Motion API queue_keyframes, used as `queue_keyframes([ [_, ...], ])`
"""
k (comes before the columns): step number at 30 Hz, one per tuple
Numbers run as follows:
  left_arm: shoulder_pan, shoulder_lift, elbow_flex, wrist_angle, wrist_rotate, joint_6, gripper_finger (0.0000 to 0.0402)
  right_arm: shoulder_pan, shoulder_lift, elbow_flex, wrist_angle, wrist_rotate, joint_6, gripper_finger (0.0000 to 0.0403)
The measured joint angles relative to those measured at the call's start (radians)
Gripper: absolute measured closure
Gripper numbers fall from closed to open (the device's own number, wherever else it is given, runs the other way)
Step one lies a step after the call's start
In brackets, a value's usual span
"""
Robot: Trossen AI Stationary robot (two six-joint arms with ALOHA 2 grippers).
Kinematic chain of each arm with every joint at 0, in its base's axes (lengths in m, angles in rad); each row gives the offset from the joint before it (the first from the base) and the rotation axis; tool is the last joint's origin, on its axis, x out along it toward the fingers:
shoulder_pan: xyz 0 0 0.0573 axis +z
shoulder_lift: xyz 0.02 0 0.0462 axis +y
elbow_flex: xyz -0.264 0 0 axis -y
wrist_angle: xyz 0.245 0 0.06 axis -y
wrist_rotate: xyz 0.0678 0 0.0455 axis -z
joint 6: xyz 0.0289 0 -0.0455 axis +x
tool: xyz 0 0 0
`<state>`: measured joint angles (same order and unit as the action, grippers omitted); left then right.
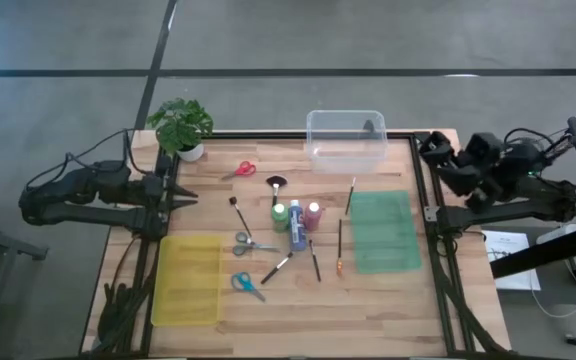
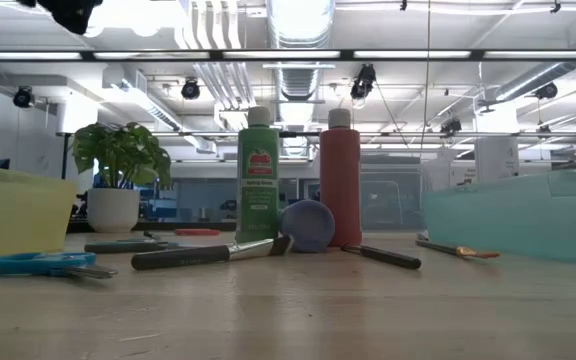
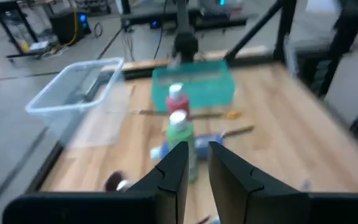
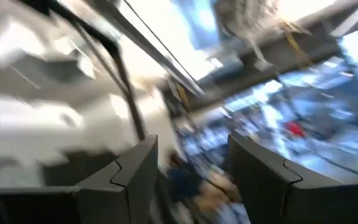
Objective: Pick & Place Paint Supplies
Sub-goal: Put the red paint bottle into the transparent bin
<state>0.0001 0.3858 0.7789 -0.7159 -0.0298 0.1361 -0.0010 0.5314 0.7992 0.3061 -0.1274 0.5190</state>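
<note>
The paint supplies lie mid-table. A green bottle (image 1: 280, 215) and a pink bottle (image 1: 313, 213) stand upright, and a blue bottle (image 1: 297, 234) lies on its side between them. Around them lie several thin brushes (image 1: 339, 245), red scissors (image 1: 240, 170), grey scissors (image 1: 251, 241) and blue scissors (image 1: 246, 284). My left gripper (image 1: 190, 197) hovers over the table's left edge, pointing toward the bottles (image 3: 180, 127). Its fingers (image 3: 197, 152) are a little apart with nothing between them. My right gripper (image 1: 433, 150) is raised off the table's far right corner. It is open (image 4: 191, 155), tilted upward and empty.
A yellow tray (image 1: 188, 278) sits at the near left and a green tray (image 1: 383, 230) at the right. A clear plastic bin (image 1: 346, 140) stands at the far edge. A potted plant (image 1: 181, 125) stands at the far left corner. Bare wood shows along the near edge.
</note>
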Motion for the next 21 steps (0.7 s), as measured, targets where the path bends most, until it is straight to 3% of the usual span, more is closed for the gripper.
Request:
queue_keyframes([
  [6, 0.000, 0.001, 0.000, -0.035, -0.032, 0.050, 0.0329, 0.001, 0.053, 0.076, 0.154, -0.079, 0.059, 0.0211],
  [14, 0.001, 0.004, 0.000, -0.046, -0.063, 0.277, 0.0329, 0.001, 0.153, 0.241, 0.146, -0.084, -0.130, 0.0211],
  [17, 0.001, 0.014, 0.000, 0.021, -0.133, 0.269, 0.0329, 0.001, 0.198, 0.312, 0.145, -0.083, -0.175, 0.0211],
  [21, 0.001, 0.058, -0.001, 0.228, -0.135, 0.169, 0.0329, 0.002, 0.256, 0.389, 0.099, -0.085, -0.181, 0.0211],
])
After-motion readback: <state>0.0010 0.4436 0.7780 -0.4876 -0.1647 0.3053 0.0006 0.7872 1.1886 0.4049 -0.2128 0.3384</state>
